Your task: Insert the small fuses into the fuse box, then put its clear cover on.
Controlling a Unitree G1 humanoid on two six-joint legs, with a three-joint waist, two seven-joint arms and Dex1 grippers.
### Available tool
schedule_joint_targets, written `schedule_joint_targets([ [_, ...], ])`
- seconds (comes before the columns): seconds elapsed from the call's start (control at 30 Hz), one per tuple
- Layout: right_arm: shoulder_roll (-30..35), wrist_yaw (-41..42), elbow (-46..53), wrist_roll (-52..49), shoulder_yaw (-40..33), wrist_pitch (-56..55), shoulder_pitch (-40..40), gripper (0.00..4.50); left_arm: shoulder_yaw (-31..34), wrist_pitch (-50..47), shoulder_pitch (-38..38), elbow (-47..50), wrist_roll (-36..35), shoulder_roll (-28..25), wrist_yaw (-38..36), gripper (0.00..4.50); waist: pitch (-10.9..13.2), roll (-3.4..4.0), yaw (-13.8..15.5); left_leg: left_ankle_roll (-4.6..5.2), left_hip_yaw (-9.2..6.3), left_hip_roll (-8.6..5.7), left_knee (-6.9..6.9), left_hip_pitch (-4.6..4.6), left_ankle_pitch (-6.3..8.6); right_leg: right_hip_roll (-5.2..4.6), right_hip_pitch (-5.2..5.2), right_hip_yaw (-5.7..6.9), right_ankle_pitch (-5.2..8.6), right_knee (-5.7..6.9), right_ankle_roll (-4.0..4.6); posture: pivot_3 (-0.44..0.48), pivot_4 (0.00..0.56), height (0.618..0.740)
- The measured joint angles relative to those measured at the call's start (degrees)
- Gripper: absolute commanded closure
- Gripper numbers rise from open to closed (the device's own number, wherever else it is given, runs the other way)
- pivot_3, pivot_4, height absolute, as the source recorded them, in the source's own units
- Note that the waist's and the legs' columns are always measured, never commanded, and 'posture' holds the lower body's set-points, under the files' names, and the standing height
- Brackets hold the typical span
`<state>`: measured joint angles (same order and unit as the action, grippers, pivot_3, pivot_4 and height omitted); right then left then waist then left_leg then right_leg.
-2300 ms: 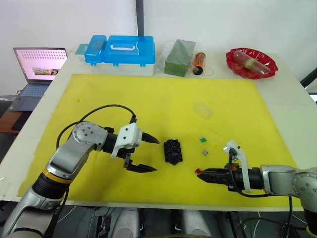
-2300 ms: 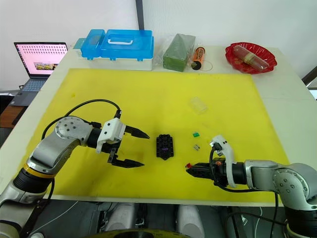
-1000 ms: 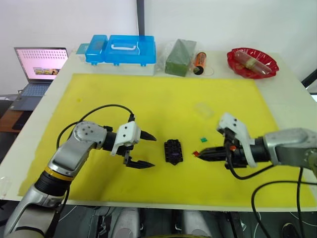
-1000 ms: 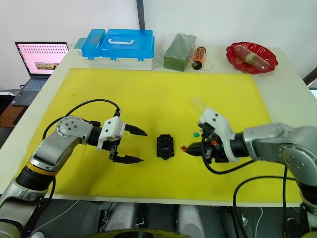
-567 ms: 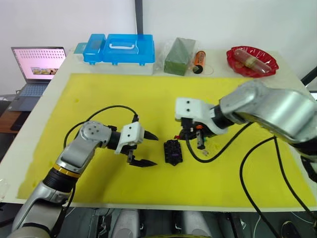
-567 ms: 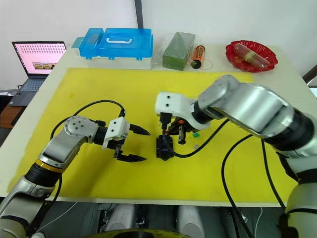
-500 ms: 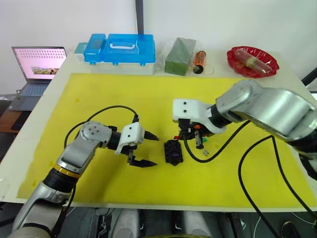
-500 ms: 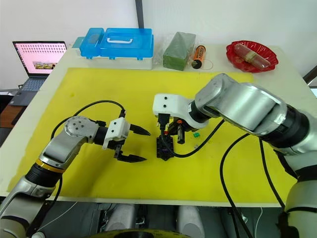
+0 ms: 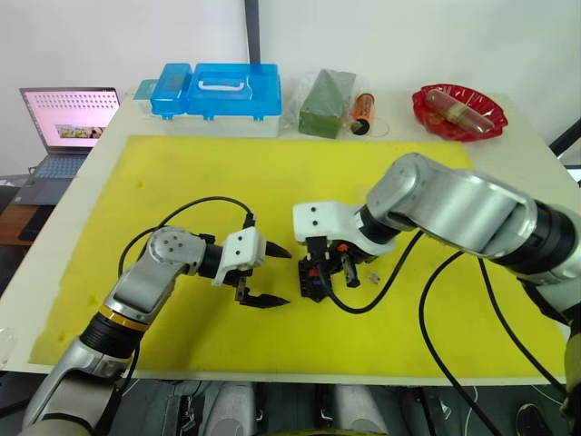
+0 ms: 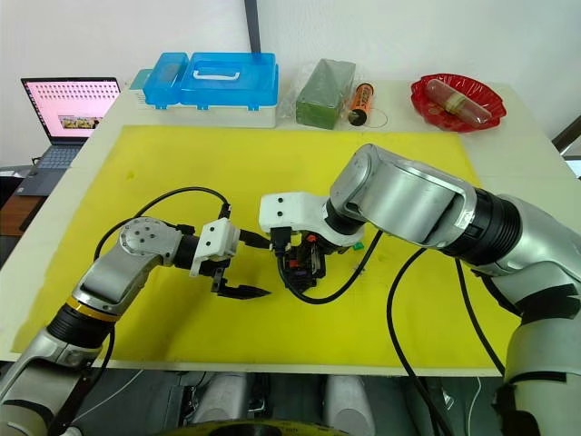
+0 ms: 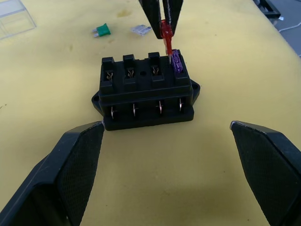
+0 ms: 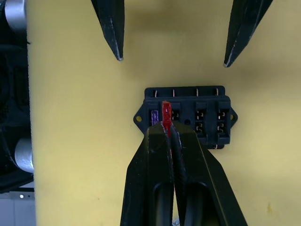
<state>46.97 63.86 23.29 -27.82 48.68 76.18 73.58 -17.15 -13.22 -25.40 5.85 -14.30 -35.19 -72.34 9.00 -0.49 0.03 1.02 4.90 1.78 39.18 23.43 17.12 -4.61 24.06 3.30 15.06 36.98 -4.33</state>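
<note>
Right gripper [image 12: 165,129] moved from the near right part of the yellow mat [image 9: 182,173], across it, to a position directly over the fuse box [image 11: 146,92], clamped on a red fuse [image 11: 166,35]. Red fuse now poised at a slot beside the purple fuse [image 11: 176,62], which is already seated in an end slot; contact with the slot cannot be confirmed. Left gripper [image 9: 263,275] brought slightly nearer the fuse box since 2.3 s ago, fingers [image 11: 77,160] spread wide, empty, one fingertip on each side of the box line, clear of it.

Fuse box located at mat centre, between the two grippers, remaining slots vacant. Green fuse [image 11: 100,31] and grey/clear fuse [image 11: 141,30] lying loose on the mat beyond the box, close together. Clear cover [image 11: 14,15] resting on the mat further off.

Along the far table edge: blue case [image 9: 218,91], green packet [image 9: 320,93], orange cylinder [image 9: 363,111], red bowl [image 9: 457,112]. Laptop [image 9: 64,123] off the table's left side. Right forearm and its cable lying across the mat to the right of the fuse box, partly screening the loose fuses in the head views.
</note>
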Motion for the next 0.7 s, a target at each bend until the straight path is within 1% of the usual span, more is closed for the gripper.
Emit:
schedule_joint_targets([
  [0.3,-0.8,0.1,-1.2,2.3,0.5,0.3,0.0,4.49,0.0,-0.1,0.4,1.0,0.0,0.0,0.3,0.00,0.0,0.00,-0.8,-0.02,0.00,0.01,0.00,0.00,-0.01,0.03,0.03,0.00,0.00,0.04,0.00,0.000,0.150,0.740],
  [0.7,-0.8,0.8,-1.3,4.1,0.7,-0.7,-1.5,4.49,0.0,0.0,0.4,1.0,0.0,0.0,0.3,0.00,0.0,0.00,-0.7,-0.02,0.01,0.01,0.00,0.00,-0.01,0.04,0.05,0.00,0.00,0.07,0.00,0.000,0.150,0.740],
])
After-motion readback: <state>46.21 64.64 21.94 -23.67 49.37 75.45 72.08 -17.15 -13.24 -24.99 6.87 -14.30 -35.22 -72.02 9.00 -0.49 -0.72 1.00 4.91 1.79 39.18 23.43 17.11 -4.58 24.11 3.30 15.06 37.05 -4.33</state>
